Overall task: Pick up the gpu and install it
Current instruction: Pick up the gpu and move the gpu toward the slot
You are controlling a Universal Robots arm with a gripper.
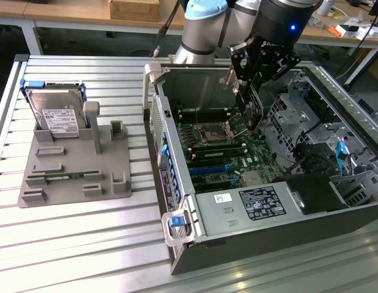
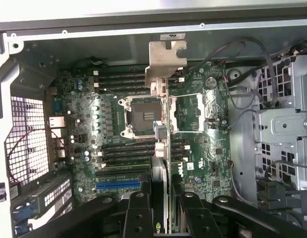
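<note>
The gpu (image 2: pixel 164 148), a thin dark card seen edge-on, ends in a silver metal bracket (image 2: pixel 166 59). My gripper (image 2: pixel 163 213) is shut on it, one black finger (image 2: pixel 138 215) on each side of the card. In the exterior view the gripper (image 1: pixel 248 97) hangs above the open computer case (image 1: pixel 176 183), and the gpu (image 1: pixel 251 117) hangs below it well above the motherboard (image 1: pixel 237 152). The card hovers near the CPU socket (image 2: pixel 145 115), away from the blue slot (image 2: pixel 118 184).
On the exterior view's left, a grey fixture (image 1: pixel 72 165) holds a silver hard drive (image 1: pixel 54 113) and a green memory stick (image 1: pixel 66 176). The power supply (image 1: pixel 256 204) fills the case's near end. Drive cages and cables (image 1: pixel 323 134) crowd the exterior view's right side.
</note>
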